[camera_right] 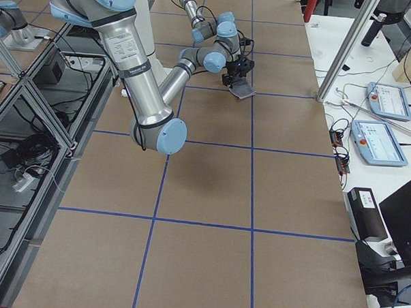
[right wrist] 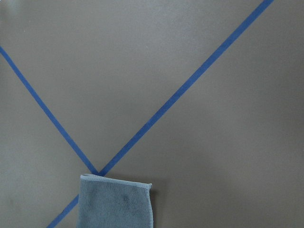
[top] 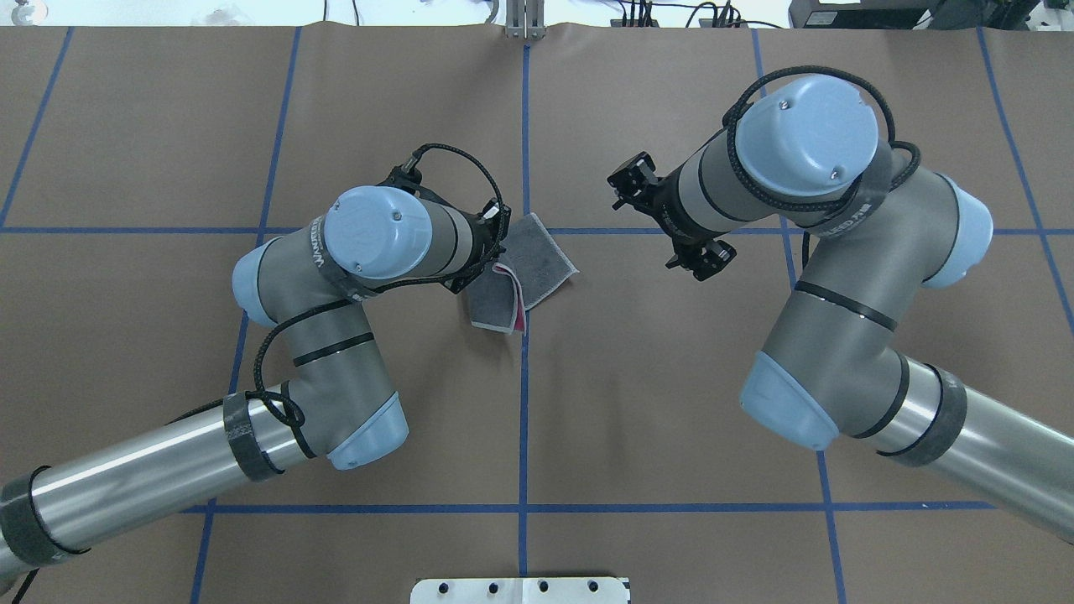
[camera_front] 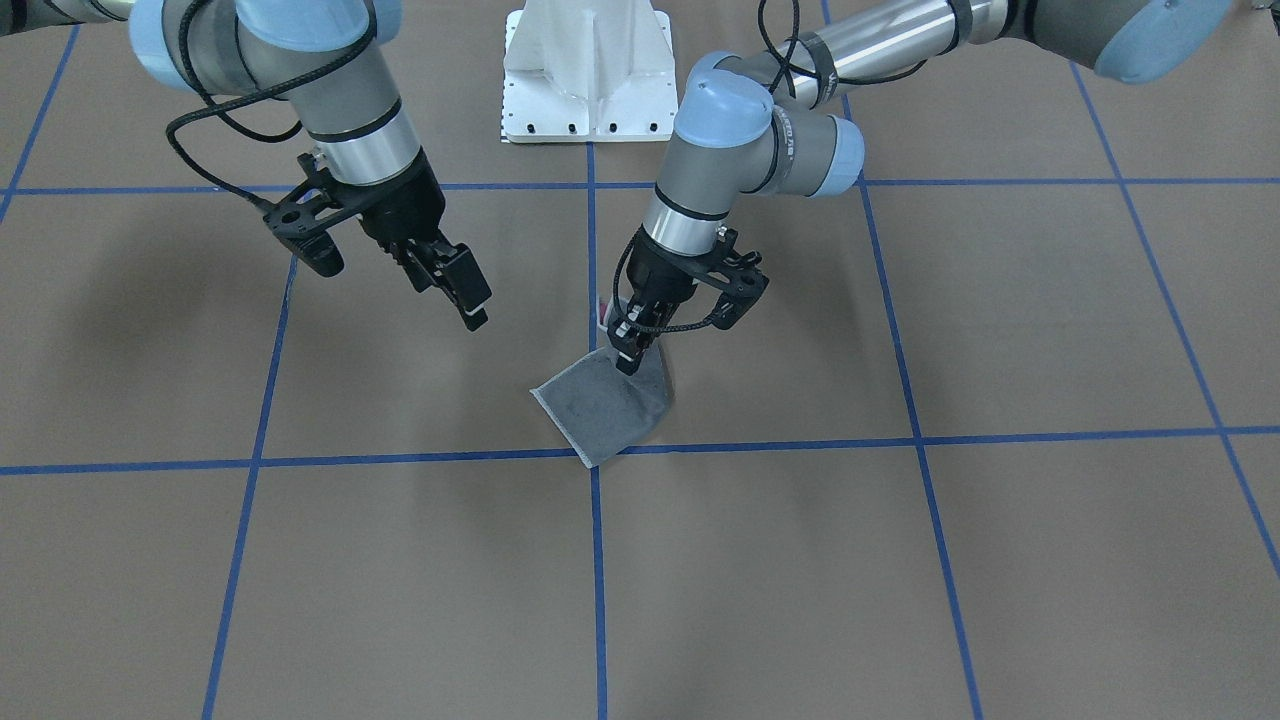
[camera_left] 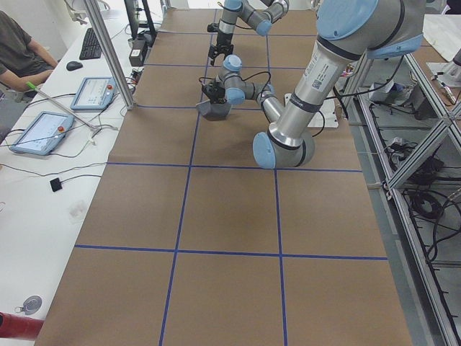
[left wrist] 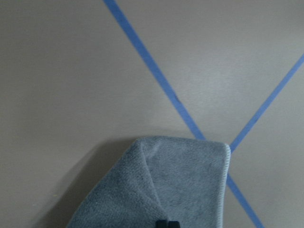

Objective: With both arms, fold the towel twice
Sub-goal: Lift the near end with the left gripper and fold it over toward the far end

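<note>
The towel [camera_front: 605, 405] lies near the table's middle, folded, with its dark grey face up and a pink strip showing along one edge in the overhead view [top: 545, 260]. My left gripper [camera_front: 628, 352] is shut on the towel's upper edge and holds that side raised, while the lower corner rests on the table. In the left wrist view the closed fingertips [left wrist: 167, 223] pinch the grey cloth [left wrist: 180, 185]. My right gripper [camera_front: 470, 300] hangs open and empty, apart from the towel, also seen from overhead [top: 703, 256]. The right wrist view shows a towel corner [right wrist: 116, 204].
The table is brown paper with blue tape grid lines [camera_front: 596, 560]. The white pedestal base [camera_front: 590, 70] stands at the robot's side. Operator tablets [camera_left: 39, 133] lie on a side bench beyond the table's far edge.
</note>
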You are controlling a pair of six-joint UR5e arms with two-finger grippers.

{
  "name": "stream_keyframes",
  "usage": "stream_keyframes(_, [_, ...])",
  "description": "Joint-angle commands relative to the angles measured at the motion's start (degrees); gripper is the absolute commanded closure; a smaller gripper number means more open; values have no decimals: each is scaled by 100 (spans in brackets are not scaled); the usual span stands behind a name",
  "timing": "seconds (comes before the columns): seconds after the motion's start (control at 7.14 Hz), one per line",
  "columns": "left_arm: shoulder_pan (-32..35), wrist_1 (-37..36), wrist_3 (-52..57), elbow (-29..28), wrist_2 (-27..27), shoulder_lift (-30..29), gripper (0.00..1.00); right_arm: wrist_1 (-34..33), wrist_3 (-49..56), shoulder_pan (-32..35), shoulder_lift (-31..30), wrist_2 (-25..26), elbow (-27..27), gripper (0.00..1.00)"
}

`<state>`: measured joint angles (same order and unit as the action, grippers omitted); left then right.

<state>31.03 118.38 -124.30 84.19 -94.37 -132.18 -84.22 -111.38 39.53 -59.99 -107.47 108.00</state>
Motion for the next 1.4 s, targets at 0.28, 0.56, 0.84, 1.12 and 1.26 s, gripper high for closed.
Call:
stream_keyframes(0.28, [246, 45, -7, -1113, 15, -808, 100, -7, 196, 213, -180, -230, 63, 0])
stream_keyframes(0.56, [246, 80, -16, -1500, 24, -1090, 100, -7, 205, 213, -180, -230, 63, 0])
stream_keyframes(0.84, [237, 132, -7, -1659, 33, -1195, 82, 2, 205, 204, -215, -222, 54, 0])
stream_keyframes(1.12, [246, 387, -7, -2072, 94, -1398, 0, 2, 231, 204, -224, -222, 45, 0])
stream_keyframes(1.26, [272, 396, -7, -2108, 172, -1459, 0, -7, 231, 213, -224, -222, 54, 0])
